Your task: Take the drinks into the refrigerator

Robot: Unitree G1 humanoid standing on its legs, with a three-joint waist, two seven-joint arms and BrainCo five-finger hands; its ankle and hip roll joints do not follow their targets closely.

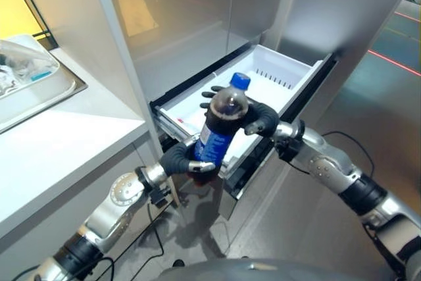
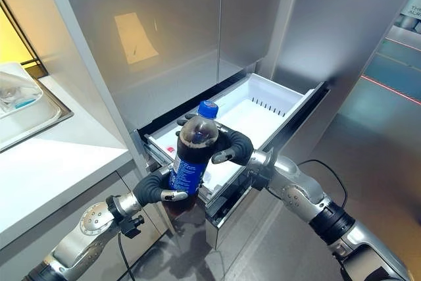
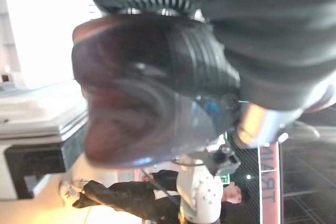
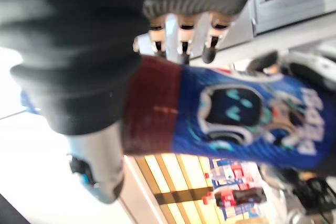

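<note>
A cola bottle (image 1: pixel 220 126) with a blue cap and blue label stands nearly upright in the air, over the front edge of the open white refrigerator drawer (image 1: pixel 279 80). My left hand (image 1: pixel 181 157) is curled round its lower part. From the other side, my right hand (image 1: pixel 260 120) is open around the dark upper part just below the neck. In the left wrist view the bottle's brown base (image 3: pixel 136 103) sits right against the hand. The right wrist view has my fingers (image 4: pixel 181 35) beside the blue label (image 4: pixel 236 114). A small red-marked item lies inside the drawer, partly hidden by the bottle.
Steel refrigerator doors (image 1: pixel 191 18) rise above the drawer. A white counter (image 1: pixel 59 143) runs along the left, carrying a metal tray (image 1: pixel 66 87) of clear packets. Grey floor lies to the right of the drawer. A person (image 3: pixel 131 198) in dark clothes appears in the left wrist view.
</note>
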